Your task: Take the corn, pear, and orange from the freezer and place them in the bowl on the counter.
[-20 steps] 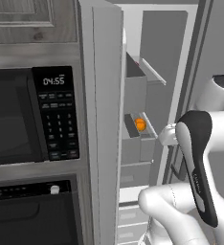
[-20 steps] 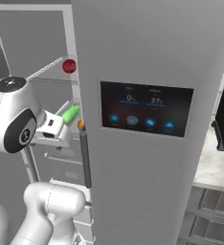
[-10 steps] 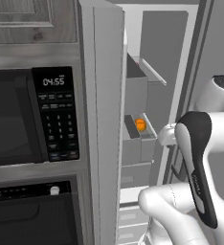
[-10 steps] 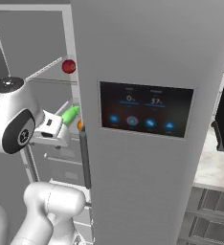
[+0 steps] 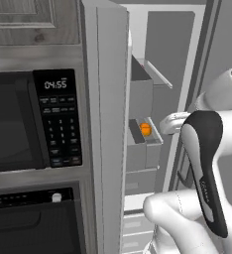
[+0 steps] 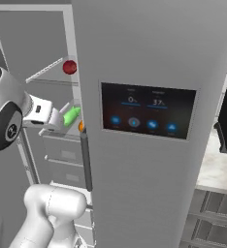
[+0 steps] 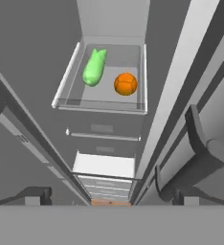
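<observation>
Tool moved up and back a little from open freezer, fingers spread wide, holding nothing. Orange lies in shelf tray, upper centre, beside green item. Approach phase; nothing picked.

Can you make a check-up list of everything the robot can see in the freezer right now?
Surface: white freezer tray, holding two things.
Job's things: orange lies in the tray beside a green item; red pear on an upper shelf; freezer door open.
Clutter: nothing seen.
Gripper: gripper above the tray, fingers apart, holding nothing.
Cables: nothing seen.
Surroundings: black microwave left of the freezer; counter at right.
</observation>
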### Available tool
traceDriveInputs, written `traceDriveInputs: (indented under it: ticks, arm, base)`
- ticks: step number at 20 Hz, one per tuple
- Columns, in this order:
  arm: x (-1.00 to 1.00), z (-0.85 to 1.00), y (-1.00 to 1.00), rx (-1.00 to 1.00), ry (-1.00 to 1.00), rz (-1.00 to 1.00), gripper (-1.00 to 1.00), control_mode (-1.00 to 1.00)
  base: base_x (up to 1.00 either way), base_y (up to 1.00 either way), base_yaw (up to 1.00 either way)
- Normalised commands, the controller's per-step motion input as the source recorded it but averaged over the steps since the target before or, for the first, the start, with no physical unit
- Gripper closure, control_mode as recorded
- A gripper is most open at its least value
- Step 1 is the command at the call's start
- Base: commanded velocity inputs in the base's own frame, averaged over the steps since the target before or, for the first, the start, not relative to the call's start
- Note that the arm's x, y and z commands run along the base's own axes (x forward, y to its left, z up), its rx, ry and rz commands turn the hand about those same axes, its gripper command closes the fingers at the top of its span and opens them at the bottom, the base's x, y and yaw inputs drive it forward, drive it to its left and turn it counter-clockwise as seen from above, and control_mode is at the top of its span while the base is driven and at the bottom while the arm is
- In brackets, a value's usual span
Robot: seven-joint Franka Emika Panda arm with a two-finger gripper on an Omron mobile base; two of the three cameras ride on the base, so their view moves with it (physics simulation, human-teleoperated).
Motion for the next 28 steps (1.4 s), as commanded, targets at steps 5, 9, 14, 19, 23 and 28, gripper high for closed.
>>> traceDriveInputs:
  ticks: [5, 9, 14, 19, 23, 28]
  arm:
    - [0.30, 0.27, 0.04, 0.00, -0.07, 0.06, -1.00, -1.00]
    - [0.48, 0.31, 0.13, 0.00, -0.04, 0.06, -1.00, -1.00]
    - [0.62, 0.17, 0.15, 0.00, -0.12, 0.03, -1.00, -1.00]
    - [0.57, 0.08, 0.04, 0.00, -0.25, 0.01, -1.00, -1.00]
    - [0.74, 0.14, 0.05, 0.00, -0.21, 0.00, -1.00, -1.00]
    - [0.67, 0.24, 0.03, 0.00, -0.11, 0.00, -1.00, -1.00]
  base:
    - [0.00, 0.00, 0.00]
    - [0.00, 0.00, 0.00]
    - [0.00, 0.00, 0.00]
    - [0.00, 0.00, 0.00]
    - [0.00, 0.00, 0.00]
    - [0.00, 0.00, 0.00]
